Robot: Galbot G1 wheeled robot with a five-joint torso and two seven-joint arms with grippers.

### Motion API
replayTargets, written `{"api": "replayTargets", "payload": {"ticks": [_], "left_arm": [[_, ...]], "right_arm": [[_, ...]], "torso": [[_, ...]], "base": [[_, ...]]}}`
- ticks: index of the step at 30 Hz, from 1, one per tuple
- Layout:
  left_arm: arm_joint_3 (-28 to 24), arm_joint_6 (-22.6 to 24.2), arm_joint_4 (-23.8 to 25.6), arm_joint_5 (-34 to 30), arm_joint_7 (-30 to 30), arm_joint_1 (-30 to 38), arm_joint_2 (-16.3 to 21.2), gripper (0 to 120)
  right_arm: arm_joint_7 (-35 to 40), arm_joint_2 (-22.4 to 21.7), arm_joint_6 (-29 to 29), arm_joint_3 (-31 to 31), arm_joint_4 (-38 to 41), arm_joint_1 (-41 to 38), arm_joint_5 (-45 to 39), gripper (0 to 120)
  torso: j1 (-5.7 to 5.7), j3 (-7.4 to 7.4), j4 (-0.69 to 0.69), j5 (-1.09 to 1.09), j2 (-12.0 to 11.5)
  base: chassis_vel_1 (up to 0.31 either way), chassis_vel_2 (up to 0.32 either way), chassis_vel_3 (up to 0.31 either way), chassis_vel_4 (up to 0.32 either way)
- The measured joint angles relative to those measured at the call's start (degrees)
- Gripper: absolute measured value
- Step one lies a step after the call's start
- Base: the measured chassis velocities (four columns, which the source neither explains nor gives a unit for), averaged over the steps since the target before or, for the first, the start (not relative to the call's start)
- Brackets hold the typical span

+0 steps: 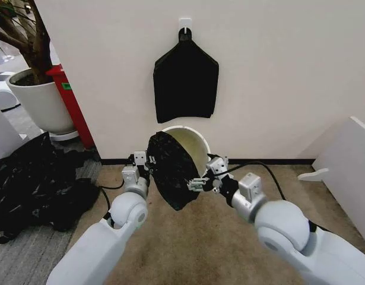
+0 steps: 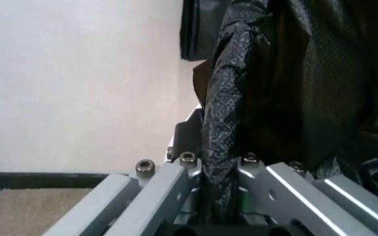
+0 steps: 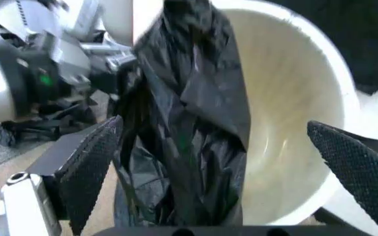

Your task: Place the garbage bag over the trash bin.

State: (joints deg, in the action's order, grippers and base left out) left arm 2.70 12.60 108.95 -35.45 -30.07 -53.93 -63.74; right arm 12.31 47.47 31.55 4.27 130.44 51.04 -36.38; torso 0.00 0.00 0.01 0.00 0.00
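Both arms are reaching forward over the carpet. Left gripper (image 1: 140, 159) is clamping the garbage bag (image 1: 173, 169) by its left edge; the bag is hanging lengthwise downward, covering the left half of the trash bin (image 1: 193, 144). Right gripper (image 1: 201, 181) is spread open around the bag's right edge, against the bin's mouth.

Office-like indoor room. Plain white wall (image 1: 277, 65) with dark baseboard (image 1: 271, 161), beige carpet (image 1: 200, 243) across lower frame, grey carpet (image 1: 28, 255) lower left. Potted tree (image 1: 34, 71) upper left, red stand (image 1: 72, 107) beside it.
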Motion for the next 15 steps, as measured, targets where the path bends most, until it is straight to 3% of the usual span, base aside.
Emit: {"api": "replayTargets", "payload": {"ticks": [5, 15], "left_arm": [[-0.4, 0.3, 1.1, 0.2, 0.0, -0.1, -0.3, 1], [-1.9, 0.4, 1.3, 0.9, 0.7, -0.4, 0.1, 1]], "right_arm": [[0.2, 1.0, -0.5, 0.3, -3.6, -0.4, 0.2, 91], [-0.1, 0.0, -1.2, -0.6, -4.9, -1.8, -0.2, 52]], "torso": [[0.0, 0.0, 0.0, 0.01, 0.0], [0.0, 0.0, 0.0, 0.0, 0.0]], "base": [[0.0, 0.0, 0.0, 0.0], [0.0, 0.0, 0.0, 0.0]]}}
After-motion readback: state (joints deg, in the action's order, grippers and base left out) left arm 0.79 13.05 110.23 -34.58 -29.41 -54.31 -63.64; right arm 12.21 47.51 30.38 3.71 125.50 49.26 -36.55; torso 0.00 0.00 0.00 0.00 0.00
